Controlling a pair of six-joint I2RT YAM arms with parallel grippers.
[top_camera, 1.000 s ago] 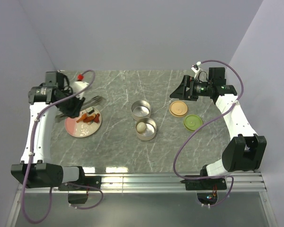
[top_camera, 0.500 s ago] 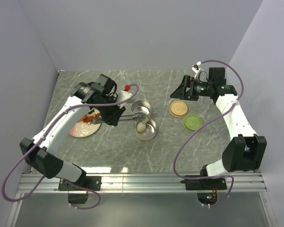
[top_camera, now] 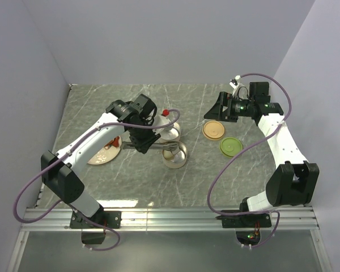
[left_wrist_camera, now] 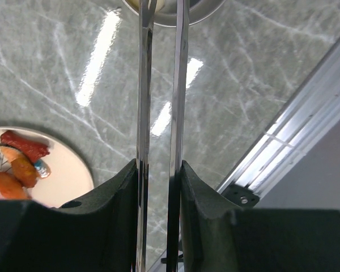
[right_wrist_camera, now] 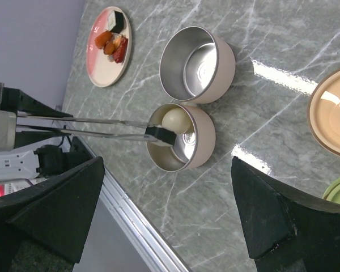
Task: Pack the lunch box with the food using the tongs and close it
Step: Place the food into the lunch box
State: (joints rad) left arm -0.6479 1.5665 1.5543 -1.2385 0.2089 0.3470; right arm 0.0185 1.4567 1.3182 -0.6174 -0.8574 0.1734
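Swinging over from the plate [right_wrist_camera: 105, 68], the left gripper [left_wrist_camera: 158, 175], pinching the tongs [left_wrist_camera: 178, 85], is bringing their tips above the tin [right_wrist_camera: 203, 146] holding the white ball [right_wrist_camera: 175, 120], likely for another drop, while the right gripper [right_wrist_camera: 164, 209] is idling spread.

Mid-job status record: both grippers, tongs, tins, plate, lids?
left gripper: shut on tongs
tongs: tips over near tin
near tin: holds ball
far tin: empty
plate: pieces on it
lids: orange lid and green lid off, right of tins
right gripper: open, holding nothing
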